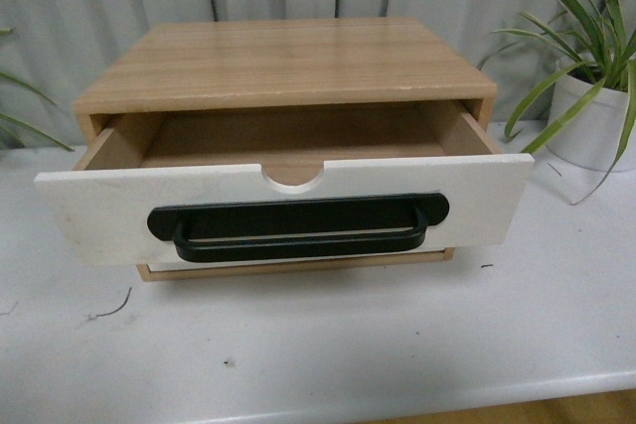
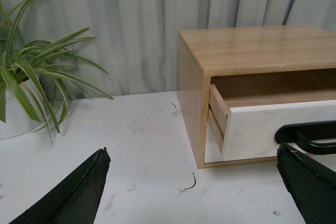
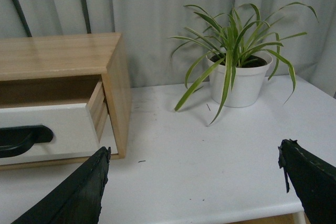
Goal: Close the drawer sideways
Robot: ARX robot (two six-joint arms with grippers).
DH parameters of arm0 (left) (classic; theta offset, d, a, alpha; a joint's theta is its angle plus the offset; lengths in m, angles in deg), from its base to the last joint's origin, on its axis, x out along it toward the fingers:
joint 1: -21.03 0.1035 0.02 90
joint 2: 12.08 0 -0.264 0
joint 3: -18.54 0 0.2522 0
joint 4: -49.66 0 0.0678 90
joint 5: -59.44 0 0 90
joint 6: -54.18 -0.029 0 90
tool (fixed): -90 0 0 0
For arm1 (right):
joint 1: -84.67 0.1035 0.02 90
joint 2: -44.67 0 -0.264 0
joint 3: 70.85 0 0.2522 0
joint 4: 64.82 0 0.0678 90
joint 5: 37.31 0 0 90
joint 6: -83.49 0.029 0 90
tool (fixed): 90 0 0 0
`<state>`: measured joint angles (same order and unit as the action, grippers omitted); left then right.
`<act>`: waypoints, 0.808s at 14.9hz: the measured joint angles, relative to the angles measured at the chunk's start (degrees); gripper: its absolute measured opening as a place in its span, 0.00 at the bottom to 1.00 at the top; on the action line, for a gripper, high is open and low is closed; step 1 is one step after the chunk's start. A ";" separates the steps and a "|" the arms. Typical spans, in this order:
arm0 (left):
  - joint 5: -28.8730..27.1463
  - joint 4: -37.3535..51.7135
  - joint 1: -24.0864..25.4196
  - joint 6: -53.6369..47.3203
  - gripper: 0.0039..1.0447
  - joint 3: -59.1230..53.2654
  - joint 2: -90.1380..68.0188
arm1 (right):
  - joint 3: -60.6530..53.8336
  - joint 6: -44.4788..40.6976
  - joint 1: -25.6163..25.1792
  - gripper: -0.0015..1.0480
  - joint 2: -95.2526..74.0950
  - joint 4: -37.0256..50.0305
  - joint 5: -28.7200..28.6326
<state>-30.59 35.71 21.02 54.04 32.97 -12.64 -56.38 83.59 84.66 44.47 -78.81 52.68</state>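
A low cabinet [image 1: 288, 62] of pale, smooth-grained wood stands on a white, lightly scuffed table [image 1: 318, 354] in front of grey pleated curtains. The drawer [image 1: 89, 211] is pulled part-way out toward the camera. It is wide and shallow, with a flat matte white front, a half-round notch in the top edge, light wood sides and a long black bar handle [image 1: 298, 230]. Inside it only bare wood shows. A round white pot [image 3: 241, 85] holding a long-leaved green plant stands on the table to the cabinet's right, and a similar plant [image 2: 31, 82] to its left. The left gripper [image 2: 192, 151] and the right gripper [image 3: 194, 148] are each spread wide, black fingers far apart, holding nothing. The drawer lies ahead of both and apart from them, each facing one corner of the cabinet.
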 joint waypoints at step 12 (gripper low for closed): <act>0.00 -0.02 0.00 0.00 0.94 0.00 0.00 | 0.00 -0.02 0.00 0.94 0.00 0.00 0.00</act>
<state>-30.59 35.69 21.02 54.04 32.97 -12.64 -56.38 83.57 84.66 44.47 -78.81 52.68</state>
